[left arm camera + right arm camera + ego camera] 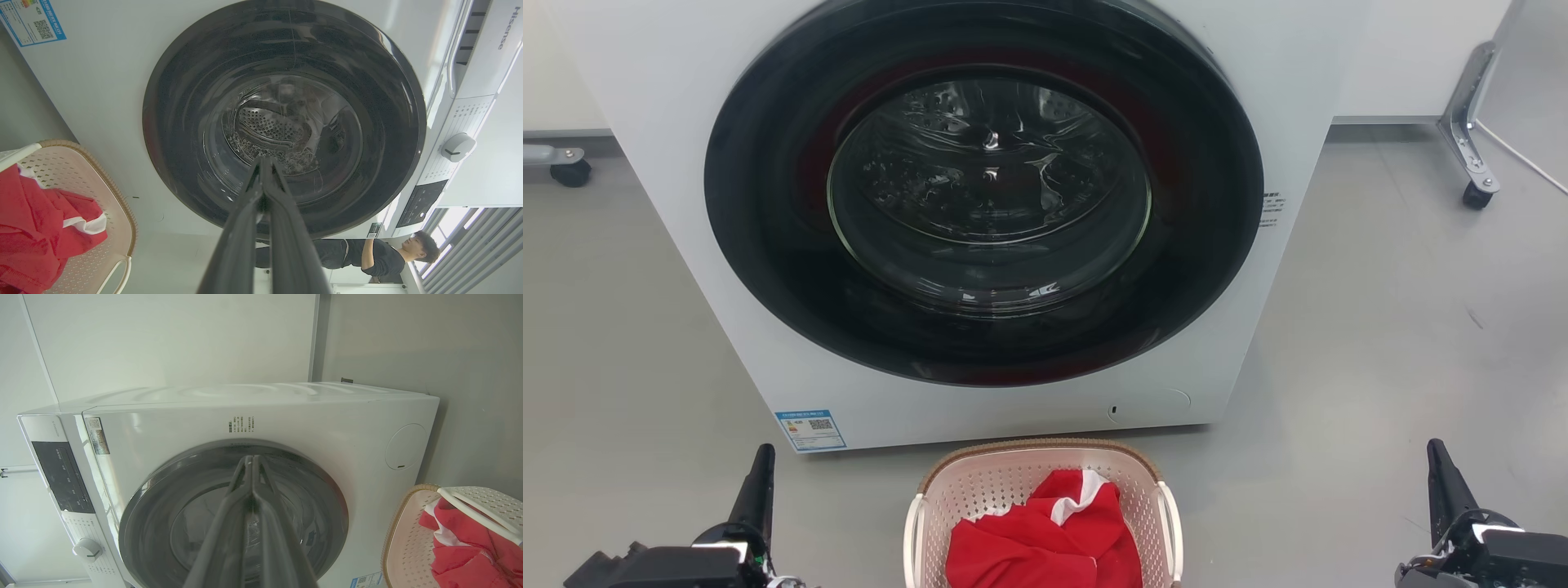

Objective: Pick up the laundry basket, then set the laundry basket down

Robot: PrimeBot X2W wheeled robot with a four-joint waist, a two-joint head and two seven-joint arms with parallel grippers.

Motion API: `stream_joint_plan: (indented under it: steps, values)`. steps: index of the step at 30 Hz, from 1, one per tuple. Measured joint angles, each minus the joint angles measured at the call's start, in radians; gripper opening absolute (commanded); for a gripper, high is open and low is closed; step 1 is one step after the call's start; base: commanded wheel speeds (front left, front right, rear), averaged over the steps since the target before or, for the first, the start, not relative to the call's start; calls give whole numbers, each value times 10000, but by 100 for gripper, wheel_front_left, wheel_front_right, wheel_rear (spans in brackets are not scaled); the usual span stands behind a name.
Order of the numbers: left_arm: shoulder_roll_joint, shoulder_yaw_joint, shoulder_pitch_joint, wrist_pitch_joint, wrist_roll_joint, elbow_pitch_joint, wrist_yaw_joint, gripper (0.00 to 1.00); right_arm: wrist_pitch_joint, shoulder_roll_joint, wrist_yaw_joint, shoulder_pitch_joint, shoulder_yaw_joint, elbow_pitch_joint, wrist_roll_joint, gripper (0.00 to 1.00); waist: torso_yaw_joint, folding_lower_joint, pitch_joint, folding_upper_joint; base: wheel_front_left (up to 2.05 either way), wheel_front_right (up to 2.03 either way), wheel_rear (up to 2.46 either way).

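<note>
- The left gripper (pixel 765 451) sits at the lower left of the head view; in the left wrist view its two long dark fingers (pixel 245 228) run pressed together to the tip and hold nothing.
- The right gripper (pixel 1434 447) sits at the lower right of the head view; in the right wrist view its fingers (pixel 269 539) likewise meet along their length, with nothing between them.
- The laundry basket (pixel 980 490) stands on the grey floor (pixel 1380 327) between the two grippers and well apart from each; its walls are pale pink-beige and perforated, its rim brown and woven-looking; a white handle (pixel 1172 523) runs down each long side.
- A red garment with white trim (pixel 1045 539) lies crumpled inside the basket, below the rim.
- The basket is close in front of a white front-loading washing machine (pixel 686 245), centred under the door; whether they touch cannot be told.
- The machine's round dark glass door (pixel 984 188) is closed; the steel drum shows dimly through it; a blue-edged label (pixel 810 430) is stuck at the lower left corner of the front, and a round cover (pixel 1152 404) sits at the lower right.
- The left wrist view shows the machine's control dial (pixel 457 147) beside a dark display.
- Past the machine, castered frame legs (pixel 1470 139) stand on the floor near the wall; a person in a dark top (pixel 380 255) appears in the left wrist view.
</note>
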Motion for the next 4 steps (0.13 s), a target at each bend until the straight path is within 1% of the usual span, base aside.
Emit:
stream_joint_plan:
  steps: [4]
  values:
    - [0,0,0,0,2,0,0,0,2,0,0,0,0,0,0,0,0,0,0,0,0,0,0]
